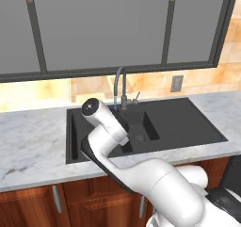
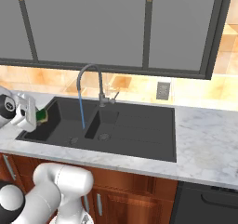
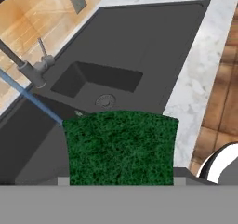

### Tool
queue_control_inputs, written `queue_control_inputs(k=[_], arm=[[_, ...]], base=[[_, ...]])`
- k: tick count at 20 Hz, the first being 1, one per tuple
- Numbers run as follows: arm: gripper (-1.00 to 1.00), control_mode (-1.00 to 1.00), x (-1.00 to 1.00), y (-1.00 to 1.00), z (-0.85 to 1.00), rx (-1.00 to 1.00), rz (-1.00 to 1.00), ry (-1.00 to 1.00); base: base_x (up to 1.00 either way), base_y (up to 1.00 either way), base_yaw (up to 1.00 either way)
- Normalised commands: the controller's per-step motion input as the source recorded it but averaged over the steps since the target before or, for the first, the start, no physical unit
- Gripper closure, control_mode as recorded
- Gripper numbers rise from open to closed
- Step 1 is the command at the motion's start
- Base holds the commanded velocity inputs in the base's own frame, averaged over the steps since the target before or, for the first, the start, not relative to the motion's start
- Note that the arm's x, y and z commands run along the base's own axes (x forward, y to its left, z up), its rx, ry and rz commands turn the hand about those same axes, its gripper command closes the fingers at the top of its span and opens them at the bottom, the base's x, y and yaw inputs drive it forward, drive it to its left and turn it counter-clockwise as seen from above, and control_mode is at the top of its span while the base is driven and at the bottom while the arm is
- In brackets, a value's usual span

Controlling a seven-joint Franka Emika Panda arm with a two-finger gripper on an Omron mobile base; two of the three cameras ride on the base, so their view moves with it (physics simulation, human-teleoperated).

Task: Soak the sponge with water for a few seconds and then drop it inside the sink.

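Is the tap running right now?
Yes, a thin blue stream of water falls from the faucet spout into the sink.

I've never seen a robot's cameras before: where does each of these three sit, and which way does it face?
Left base view: behind the arm, left side, facing the sink; white arm crosses the foreground.
Right base view: behind, right side, same sink and faucet; arm at lower left, sponge held.
Hand view: on the hand, looking past the sponge into the sink.
All share the water.

Even, bright rendered light, soft low-resolution edges, no glare or hard shadows.
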Motion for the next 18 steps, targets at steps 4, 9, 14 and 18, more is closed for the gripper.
queue_control_inputs(k=[4, 9, 14, 18], arm=[[1.00, -1.00, 0.01, -0.18, -0.05, -0.02, -0.18, 0.00], [1.00, -1.00, 0.23, -0.13, -0.21, -0.01, -0.11, 0.00], [1.00, -1.00, 0.29, -0.09, -0.22, 0.00, -0.06, 0.00], [1.00, -1.00, 0.26, -0.03, -0.16, 0.00, -0.04, 0.00]], base=[[0.00, 0.00, 0.00], [0.00, 0.00, 0.00], [0.00, 0.00, 0.00], [0.00, 0.00, 0.00]])
